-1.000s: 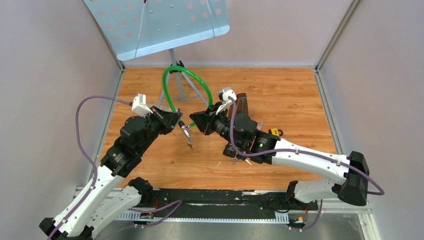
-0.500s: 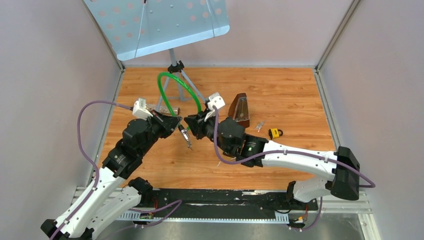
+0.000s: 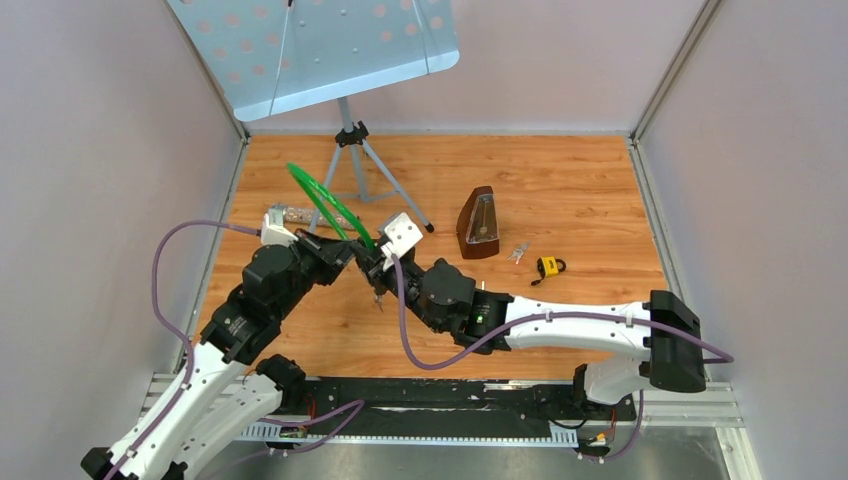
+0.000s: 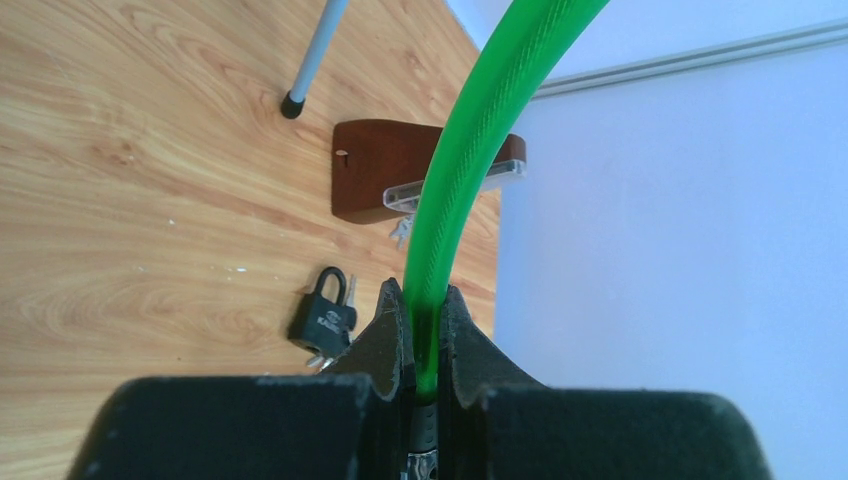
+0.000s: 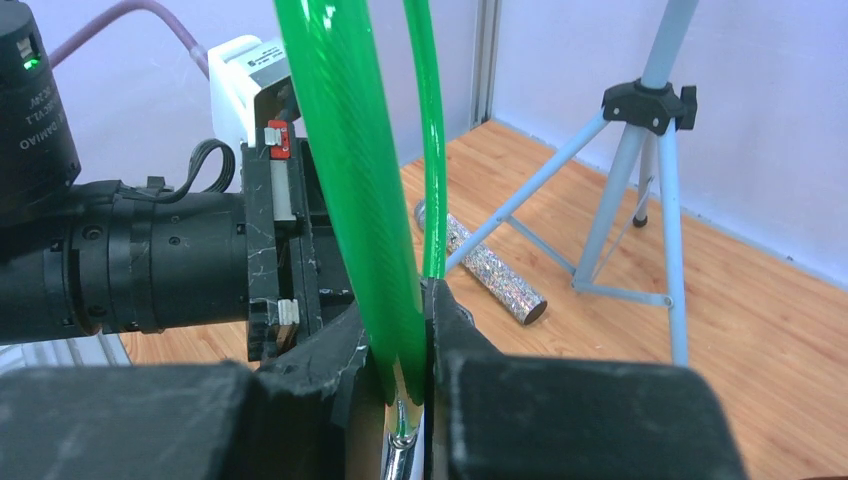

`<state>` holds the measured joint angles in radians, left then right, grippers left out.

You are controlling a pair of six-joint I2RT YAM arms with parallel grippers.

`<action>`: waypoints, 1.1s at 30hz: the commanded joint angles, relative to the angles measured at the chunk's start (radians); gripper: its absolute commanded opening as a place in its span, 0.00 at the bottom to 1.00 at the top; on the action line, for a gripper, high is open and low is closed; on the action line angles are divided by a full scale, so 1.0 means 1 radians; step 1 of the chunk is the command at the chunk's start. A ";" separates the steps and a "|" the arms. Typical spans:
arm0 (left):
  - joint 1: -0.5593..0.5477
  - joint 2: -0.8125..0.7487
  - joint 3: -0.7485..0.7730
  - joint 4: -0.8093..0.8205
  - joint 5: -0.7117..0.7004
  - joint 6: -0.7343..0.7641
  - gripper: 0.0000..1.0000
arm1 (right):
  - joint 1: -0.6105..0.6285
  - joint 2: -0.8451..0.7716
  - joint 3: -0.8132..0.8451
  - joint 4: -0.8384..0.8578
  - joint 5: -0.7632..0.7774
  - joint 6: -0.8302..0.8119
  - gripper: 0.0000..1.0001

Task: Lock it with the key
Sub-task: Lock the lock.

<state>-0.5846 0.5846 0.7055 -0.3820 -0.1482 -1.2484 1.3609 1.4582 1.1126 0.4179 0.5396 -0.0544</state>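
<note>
With the left hand [image 4: 424, 300], pinching one end of the green cable [image 4: 470, 130], fingers pressed tight on it. With the right hand [image 5: 402, 330], clamping the other end just above its metal tip [image 5: 398, 445]. Holding both ends close together above the counter [image 4: 150, 200], loop arching up and back. Judging the cable light, springy and slick-coated, likely fighting any bend; gripping near each end, as here, looking best for aiming the tip. Guessing the small thing dangling below the hands is the key [image 3: 376, 296], thin and fiddly. Farther out, passing a padlock [image 4: 325, 318] and a metronome [image 4: 400, 180]. Finding lettering on the padlock, too small for reading.
</note>
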 commanded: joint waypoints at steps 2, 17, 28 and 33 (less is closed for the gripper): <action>-0.021 -0.069 0.053 0.063 0.102 -0.145 0.00 | 0.009 0.018 -0.033 0.085 -0.050 -0.056 0.00; -0.021 0.086 0.234 -0.215 0.104 -0.089 0.00 | 0.017 0.069 -0.029 0.104 -0.013 -0.167 0.00; -0.020 0.094 0.254 -0.220 0.107 -0.101 0.00 | 0.009 0.103 -0.001 0.038 -0.030 -0.063 0.00; -0.021 0.062 0.264 -0.222 0.074 -0.110 0.00 | 0.004 0.087 -0.081 0.028 -0.056 -0.031 0.00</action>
<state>-0.5819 0.6991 0.8967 -0.7151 -0.1844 -1.3003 1.3800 1.5215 1.0935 0.4961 0.5438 -0.1349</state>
